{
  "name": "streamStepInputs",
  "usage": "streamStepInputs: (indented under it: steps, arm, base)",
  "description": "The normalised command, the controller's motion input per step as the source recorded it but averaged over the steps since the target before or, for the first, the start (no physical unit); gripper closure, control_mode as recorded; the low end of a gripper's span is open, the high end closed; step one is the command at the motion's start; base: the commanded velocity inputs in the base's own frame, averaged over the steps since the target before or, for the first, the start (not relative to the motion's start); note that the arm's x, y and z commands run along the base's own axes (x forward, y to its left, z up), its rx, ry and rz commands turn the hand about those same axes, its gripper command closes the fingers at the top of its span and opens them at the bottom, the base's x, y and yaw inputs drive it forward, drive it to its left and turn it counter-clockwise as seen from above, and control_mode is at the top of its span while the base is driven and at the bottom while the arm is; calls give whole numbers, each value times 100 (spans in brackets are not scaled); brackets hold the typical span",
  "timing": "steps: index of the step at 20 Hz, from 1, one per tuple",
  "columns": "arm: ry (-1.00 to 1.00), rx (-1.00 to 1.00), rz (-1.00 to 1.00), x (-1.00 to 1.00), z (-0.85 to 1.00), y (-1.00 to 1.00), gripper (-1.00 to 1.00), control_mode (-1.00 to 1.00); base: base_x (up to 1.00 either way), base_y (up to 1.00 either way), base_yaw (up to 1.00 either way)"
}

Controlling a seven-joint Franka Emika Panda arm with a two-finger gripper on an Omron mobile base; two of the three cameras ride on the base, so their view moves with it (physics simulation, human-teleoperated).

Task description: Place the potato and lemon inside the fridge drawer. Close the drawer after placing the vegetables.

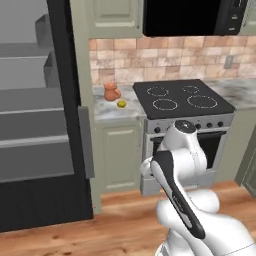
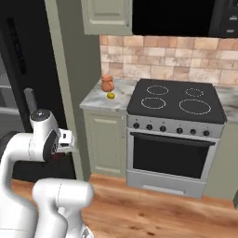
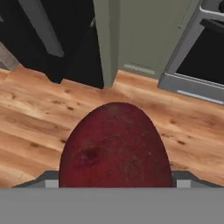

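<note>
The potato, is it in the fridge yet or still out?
Out: the potato sits at the gripper, above the wood floor.

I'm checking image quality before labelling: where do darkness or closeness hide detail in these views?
Left base view: the microwave front is flat black, no glare. Right base view: the fridge interior is near-black. Hand view: the potato looms large and close between the fingers, its mottled skin still readable; the wood floor looks soft.

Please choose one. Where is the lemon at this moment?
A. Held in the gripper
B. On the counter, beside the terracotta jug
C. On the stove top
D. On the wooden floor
B. The lemon lies on the counter just in front of the terracotta jug, left of the stove; the gripper holds the potato instead.
</note>
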Motion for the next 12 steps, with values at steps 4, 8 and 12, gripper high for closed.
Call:
streamStepInputs:
  steps: [4, 8, 12]
  arm:
    - [0, 0, 0, 0, 0, 0, 100, 100]
    - [0, 0, 0, 0, 0, 0, 100, 100]
    - [0, 0, 0, 0, 0, 0, 100, 100]
  base:
    - [-68, 78, 11]
    - [-15, 100, 3]
    - [10, 100, 0]
